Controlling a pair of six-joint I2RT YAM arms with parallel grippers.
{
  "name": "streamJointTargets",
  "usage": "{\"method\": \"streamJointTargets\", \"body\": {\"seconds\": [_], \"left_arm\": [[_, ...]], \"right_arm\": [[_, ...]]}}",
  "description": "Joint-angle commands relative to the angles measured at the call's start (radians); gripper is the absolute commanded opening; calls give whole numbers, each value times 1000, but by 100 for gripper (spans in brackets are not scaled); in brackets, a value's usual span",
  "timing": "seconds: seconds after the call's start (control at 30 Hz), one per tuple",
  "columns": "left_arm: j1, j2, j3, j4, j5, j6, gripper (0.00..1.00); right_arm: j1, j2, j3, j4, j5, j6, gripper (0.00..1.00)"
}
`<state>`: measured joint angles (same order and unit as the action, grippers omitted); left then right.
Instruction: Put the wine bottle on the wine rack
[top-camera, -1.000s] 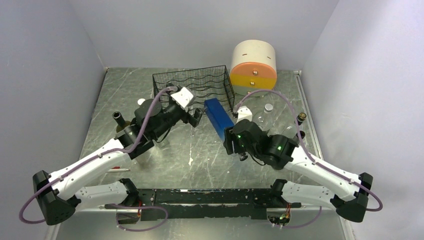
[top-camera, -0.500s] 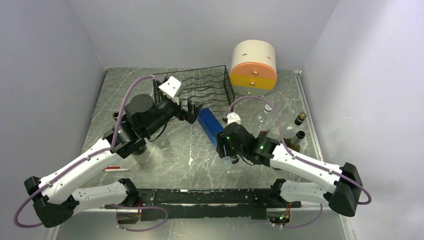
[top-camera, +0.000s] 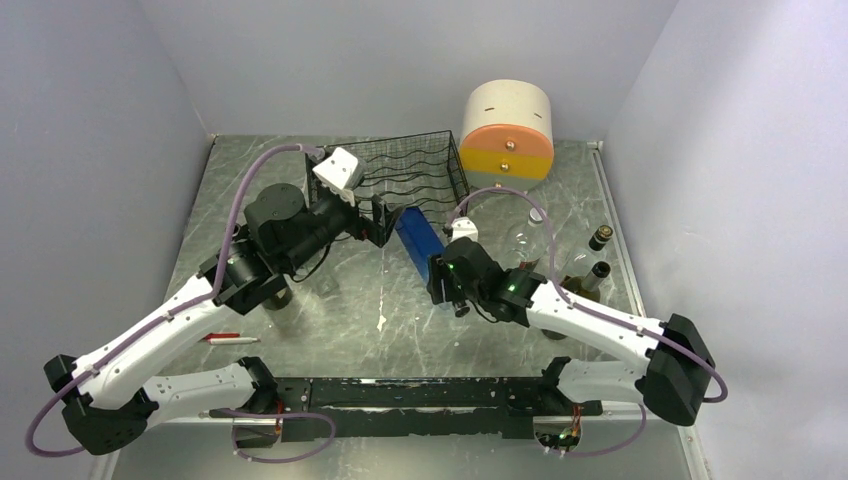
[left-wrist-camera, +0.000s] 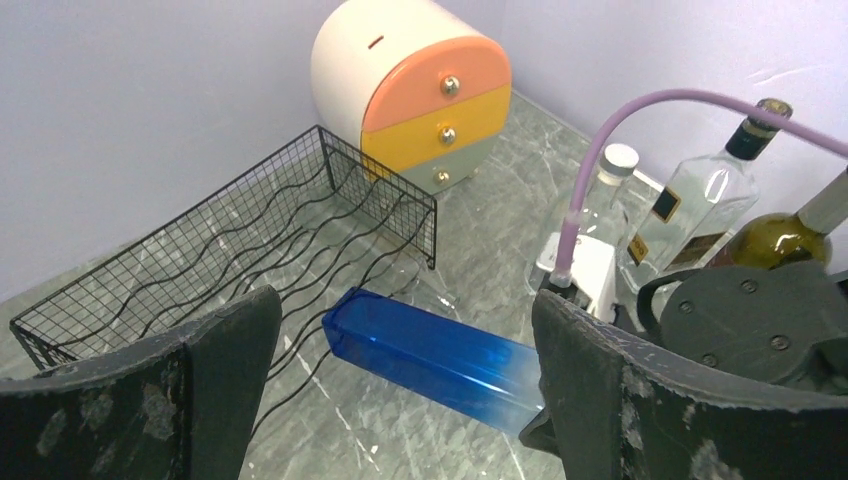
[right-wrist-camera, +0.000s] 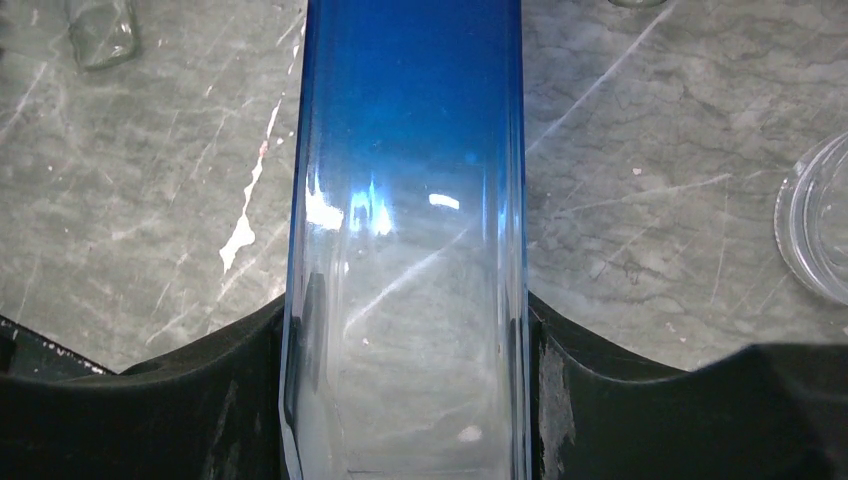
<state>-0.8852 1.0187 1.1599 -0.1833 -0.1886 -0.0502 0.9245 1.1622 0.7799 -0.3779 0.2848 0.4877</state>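
Over the last second the right arm has lowered the wine bottle (top-camera: 418, 237), keeping it just in front of the wine rack (top-camera: 385, 150). The left arm has also advanced and turned toward the same spot. This suggests the transport step is nearly complete, with insertion into a tier still to be done. The right hand (right-wrist-camera: 405, 390) is closed on the bottle, one finger pressed against each flat side of its pale, clear end. The bottle extends straight out from this hand, roughly level, with its deep-blue end leading. That end lies just short of the rack's front edge, toward the rack's right half, and has not entered the wires. The left hand (top-camera: 381, 222) is fully open and holds nothing. It faces the bottle's blue end from just beside it, without touching, and the bottle shows between its fingers in the left wrist view.
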Motion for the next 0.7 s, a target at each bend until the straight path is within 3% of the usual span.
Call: {"method": "streamJointTargets", "body": {"seconds": [0.0,0.27,0.67], "left_arm": [[-2,5,65,-31,11,-25,99],[-2,31,109,-65,37,-38,99],[-1,66,233,-180,43,-59,99]], "right_arm": [[-11,1,33,244,71,-18,0],[-13,56,6,398,101,-15,0],[-51,298,96,662,195,62,0]]}}
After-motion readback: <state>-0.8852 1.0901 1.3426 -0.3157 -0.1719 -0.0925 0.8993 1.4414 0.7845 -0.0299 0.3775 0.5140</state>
